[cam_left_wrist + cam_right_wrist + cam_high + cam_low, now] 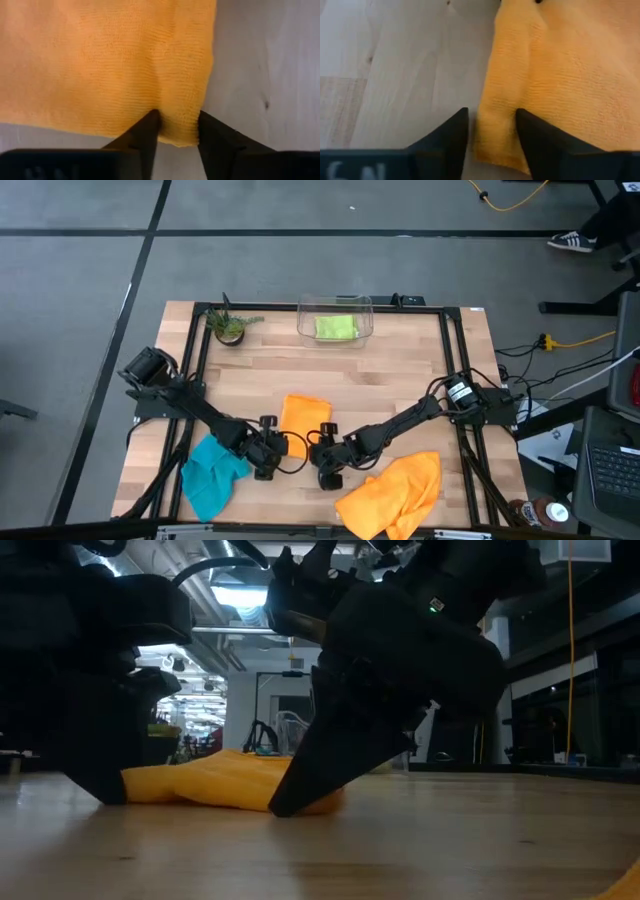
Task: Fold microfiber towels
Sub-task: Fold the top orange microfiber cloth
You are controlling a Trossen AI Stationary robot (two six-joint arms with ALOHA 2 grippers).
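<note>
Near counter (400,410) edge: crumpled orange towel (395,492) and teal towel (212,472), both loose. Mid-counter: folded orange towel (304,420); left hand (279,446) closing on its near corner, right hand (318,444) closing on other near corner. Far edge: lime towel (336,327) inside clear bin (334,304).

Bare table (400,390) mid-right; bin (335,320), plant (230,327) block far edge.

I work in a lab or workshop: a wooden table (400,370) in a black metal frame (195,350) stands on grey floor, cables (560,345) trailing off beyond my right arm. Past my pincers, exposed ceiling ducts (215,580) and strip lights (240,595) show.
</note>
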